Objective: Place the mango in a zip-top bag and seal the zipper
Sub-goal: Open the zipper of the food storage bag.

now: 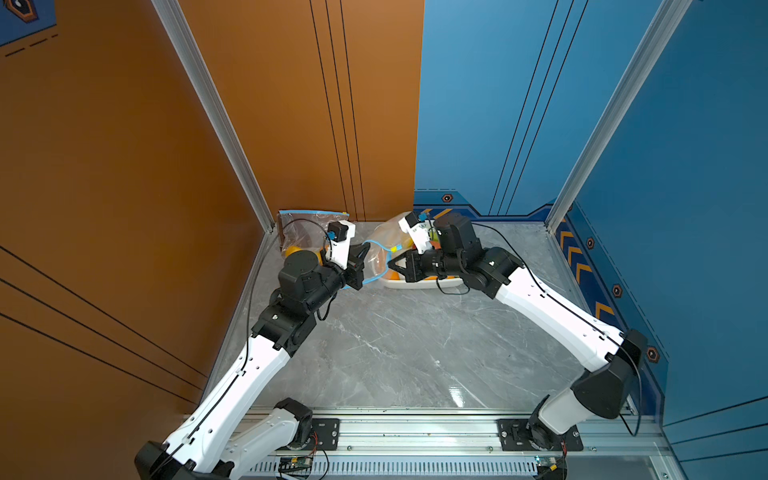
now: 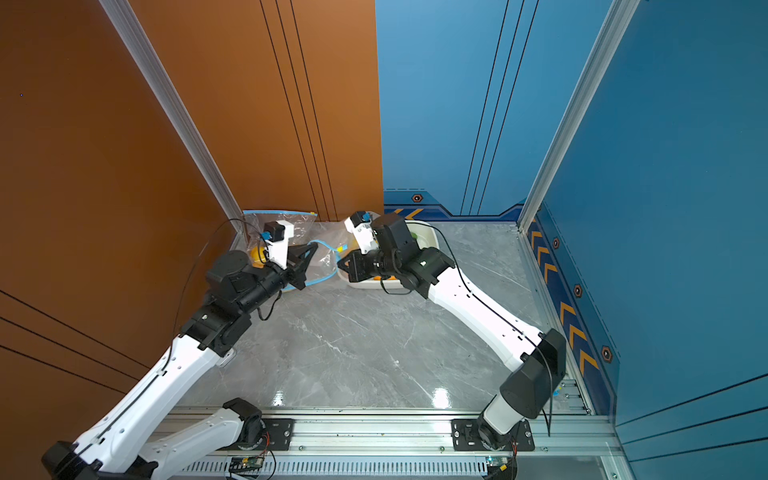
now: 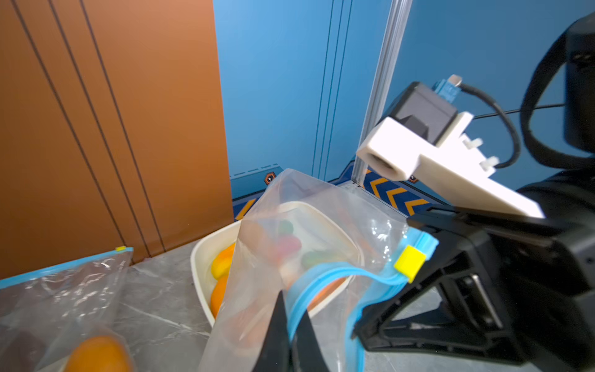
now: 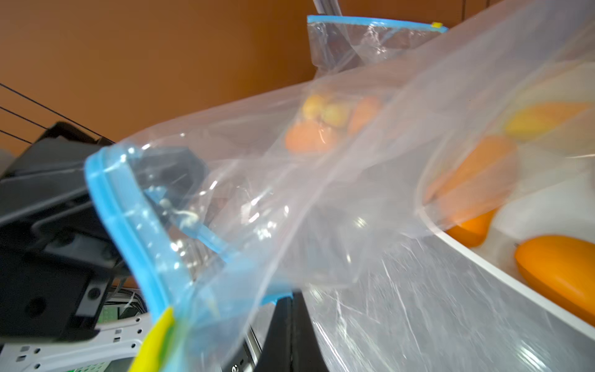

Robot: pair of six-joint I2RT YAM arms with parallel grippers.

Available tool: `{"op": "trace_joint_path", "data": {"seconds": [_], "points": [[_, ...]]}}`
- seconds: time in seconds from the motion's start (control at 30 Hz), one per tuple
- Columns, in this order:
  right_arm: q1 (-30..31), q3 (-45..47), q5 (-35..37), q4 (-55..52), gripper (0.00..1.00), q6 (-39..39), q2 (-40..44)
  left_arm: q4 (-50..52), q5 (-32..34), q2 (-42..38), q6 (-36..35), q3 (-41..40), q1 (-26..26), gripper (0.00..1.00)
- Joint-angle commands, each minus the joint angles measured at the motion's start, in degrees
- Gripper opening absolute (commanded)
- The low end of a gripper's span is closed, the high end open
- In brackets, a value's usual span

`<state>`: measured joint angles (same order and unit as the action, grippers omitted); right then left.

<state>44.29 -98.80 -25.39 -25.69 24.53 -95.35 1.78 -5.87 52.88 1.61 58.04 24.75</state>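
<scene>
Left gripper [image 3: 291,322]: clamped on the blue zipper rim of the zip-top bag [image 3: 306,232].
Right gripper [image 1: 389,264]: pinching the opposite rim, beside the yellow slider [image 3: 410,262].
Mango [image 4: 560,273]: in the white tray [image 3: 199,257], under the right gripper, outside the bag.

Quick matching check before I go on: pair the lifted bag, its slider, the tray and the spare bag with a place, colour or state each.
Things:
1. lifted bag
2. slider
3. tray
4. spare bag

Descriptions:
A. yellow
B. by the orange wall
C. white, mangoes inside
D. pinched by left tool and right tool

Pairs: 1-D, 2-A, 3-C, 4-B.
</scene>
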Motion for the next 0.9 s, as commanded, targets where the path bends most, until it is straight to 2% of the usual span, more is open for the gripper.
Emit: {"op": "trace_joint_path", "data": {"seconds": [0.0, 0.1, 0.2, 0.33, 0.5, 0.63, 0.77, 0.83, 0.87], "points": [[0.3, -8.3, -3.9, 3.1, 0.0, 2.0, -6.6, 6.9, 11.9, -4.2, -7.7, -1.2, 1.0, 0.0], [0.0, -11.0, -3.5, 3.8, 0.0, 2.5, -11.5, 6.9, 17.8, -4.6, -10.2, -4.2, 4.0, 0.0], [-1.5, -9.5, -2.8, 3.7, 0.0, 3.3, -13.7, 6.8, 18.9, -0.1, -8.3, -6.3, 4.9, 0.0], [-6.4, -1.3, -0.1, 3.7, 0.0, 4.1, -13.2, 6.7, 15.7, 5.6, -4.7, -7.8, 4.1, 0.0], [-11.5, 6.0, 0.1, 3.6, 0.0, 3.3, -11.9, 3.2, 11.9, 13.6, -2.2, -8.7, 3.5, 0.0], [-14.1, 8.7, 0.4, 3.0, 0.0, 1.6, -10.6, -1.2, 7.5, 17.6, 0.3, -9.1, 2.7, 0.0], [-15.3, 8.4, -0.7, 0.2, 0.0, -3.4, -10.7, -2.7, 4.2, 19.0, 2.3, -8.5, 1.0, 0.0], [-16.0, 8.1, -3.5, -1.0, 0.29, -6.6, -10.2, -2.7, 3.3, 19.1, 3.0, -8.6, 0.1, 0.0], [-16.3, 8.4, -5.1, -0.9, 0.35, -7.8, -9.7, -2.7, 3.1, 19.1, 3.1, -8.6, 0.0, 0.0]]}}
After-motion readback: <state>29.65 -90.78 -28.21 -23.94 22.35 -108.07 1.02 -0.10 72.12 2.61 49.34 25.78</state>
